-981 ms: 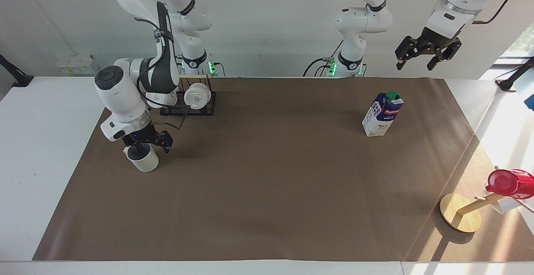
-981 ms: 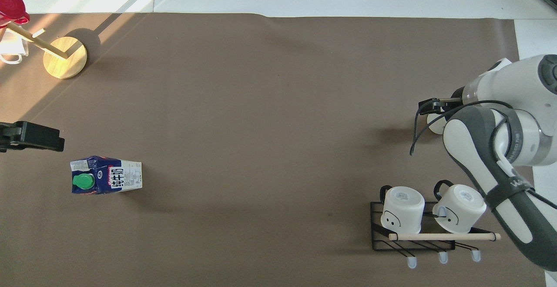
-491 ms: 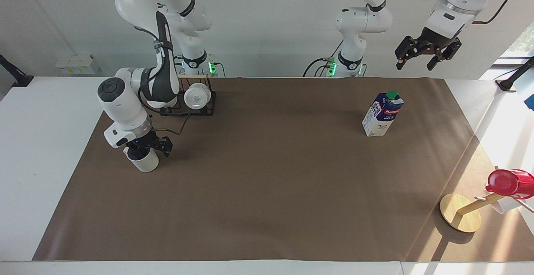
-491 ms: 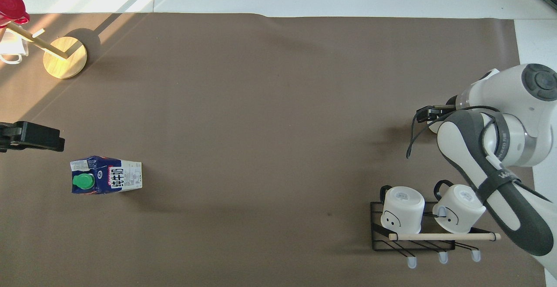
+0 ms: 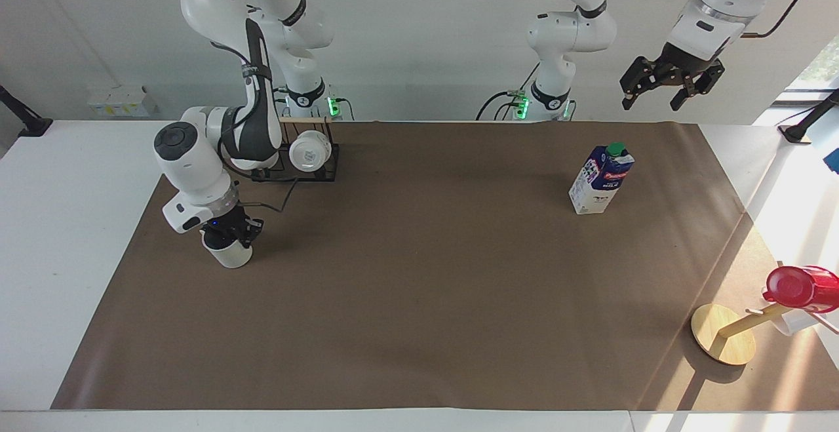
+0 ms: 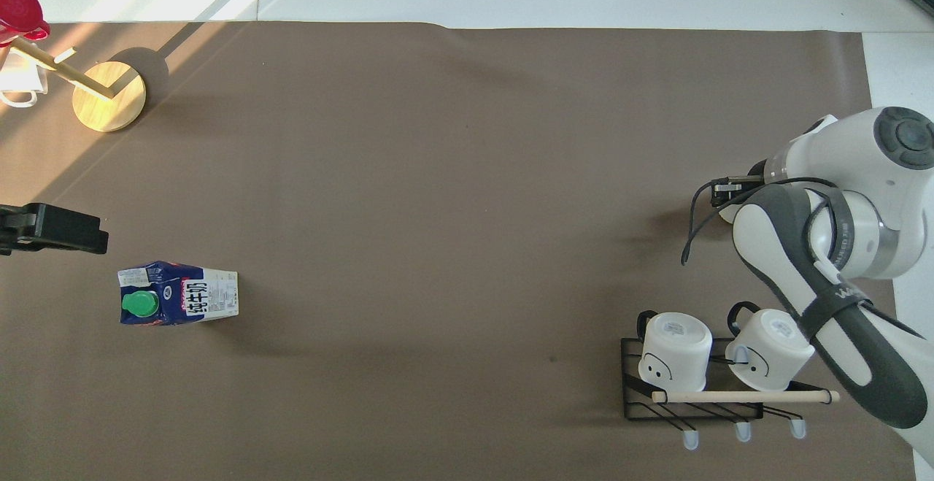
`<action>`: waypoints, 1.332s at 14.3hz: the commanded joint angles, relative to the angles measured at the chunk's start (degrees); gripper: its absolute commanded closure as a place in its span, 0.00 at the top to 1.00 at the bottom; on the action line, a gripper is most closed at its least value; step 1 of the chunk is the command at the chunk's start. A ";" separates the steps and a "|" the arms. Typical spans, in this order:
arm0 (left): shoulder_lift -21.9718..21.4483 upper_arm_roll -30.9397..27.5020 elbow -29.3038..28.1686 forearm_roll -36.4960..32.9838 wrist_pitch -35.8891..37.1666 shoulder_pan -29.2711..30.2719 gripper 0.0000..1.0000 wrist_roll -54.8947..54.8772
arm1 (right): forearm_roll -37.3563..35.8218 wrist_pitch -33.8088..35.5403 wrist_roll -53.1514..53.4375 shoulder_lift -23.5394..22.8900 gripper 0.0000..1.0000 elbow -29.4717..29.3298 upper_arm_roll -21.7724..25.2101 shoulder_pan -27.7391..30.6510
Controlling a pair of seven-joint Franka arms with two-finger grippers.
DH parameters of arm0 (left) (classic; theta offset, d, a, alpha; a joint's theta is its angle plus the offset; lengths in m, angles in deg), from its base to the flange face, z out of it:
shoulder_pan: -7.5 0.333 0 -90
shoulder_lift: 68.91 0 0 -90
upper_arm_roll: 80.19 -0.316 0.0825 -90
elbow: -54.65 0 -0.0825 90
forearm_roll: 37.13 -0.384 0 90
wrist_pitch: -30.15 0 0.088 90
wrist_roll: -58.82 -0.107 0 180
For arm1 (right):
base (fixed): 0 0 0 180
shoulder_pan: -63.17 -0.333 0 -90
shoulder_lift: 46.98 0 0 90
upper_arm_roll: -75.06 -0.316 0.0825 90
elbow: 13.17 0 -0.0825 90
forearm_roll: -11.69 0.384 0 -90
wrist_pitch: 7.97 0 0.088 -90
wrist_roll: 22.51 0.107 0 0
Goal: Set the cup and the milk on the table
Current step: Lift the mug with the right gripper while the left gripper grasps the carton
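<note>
Right gripper (image 5: pixel 226 232): lower left of the facing view, fingers clamped on the cup (image 5: pixel 229 254), which stands on the table (image 5: pixel 419 327).
Left gripper (image 5: pixel 668 84): upper right, raised, fingers apart.
Milk (image 5: pixel 600 178): upright, right of centre.

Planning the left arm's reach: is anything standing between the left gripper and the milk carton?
Nothing visible does. The left gripper hangs over the table, and only bare brown sheet surrounds the milk carton.

Robot lab — two white arms (image 5: pixel 216 124), paper-covered table (image 5: pixel 419 288), bare wall
</note>
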 commanded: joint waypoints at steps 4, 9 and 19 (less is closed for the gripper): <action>-3.92 0.49 -5.89 0.74 -3.26 -0.77 1.00 0.33 | -0.80 3.15 -1.16 2.21 0.00 -1.91 -0.96 -1.62; -8.40 0.41 -18.53 0.74 -8.53 -1.31 1.00 0.16 | -0.80 6.24 9.70 2.22 0.00 -7.10 -1.23 -11.71; -12.01 -0.21 -37.97 0.65 -26.56 3.09 1.00 -6.61 | -1.49 6.86 30.71 -5.68 0.00 -16.50 -1.23 -33.24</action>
